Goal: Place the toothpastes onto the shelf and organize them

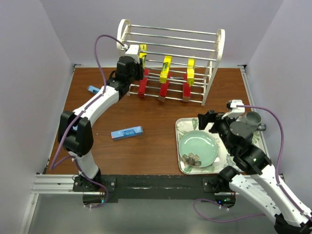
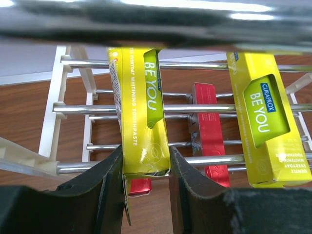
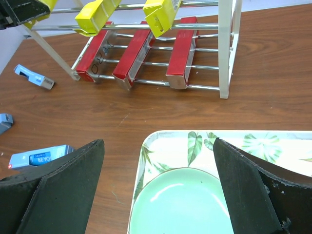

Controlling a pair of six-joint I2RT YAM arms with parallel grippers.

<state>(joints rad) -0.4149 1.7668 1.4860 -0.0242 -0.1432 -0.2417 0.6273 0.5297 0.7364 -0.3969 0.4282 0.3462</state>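
Left claw [image 2: 145, 170] pinching a yellow toothpaste [image 2: 141, 107] at the leftmost slot of the shelf [image 1: 220, 46].
Advice: seat it across both rungs, tilted like its two yellow neighbours, before letting go. Red toothpastes [image 1: 186, 89] racked below; a blue toothpaste [image 1: 126, 132] lies on the table [image 1: 156, 112]; right claw [image 3: 158, 146] spread, empty, over the tray [image 3: 273, 144].

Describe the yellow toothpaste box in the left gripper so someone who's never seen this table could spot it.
Find the white wire shelf at the far edge of the table. Three yellow boxes lean on its rungs above a row of red boxes. It is the leftmost yellow box, the only one with the left gripper closed on its lower end.
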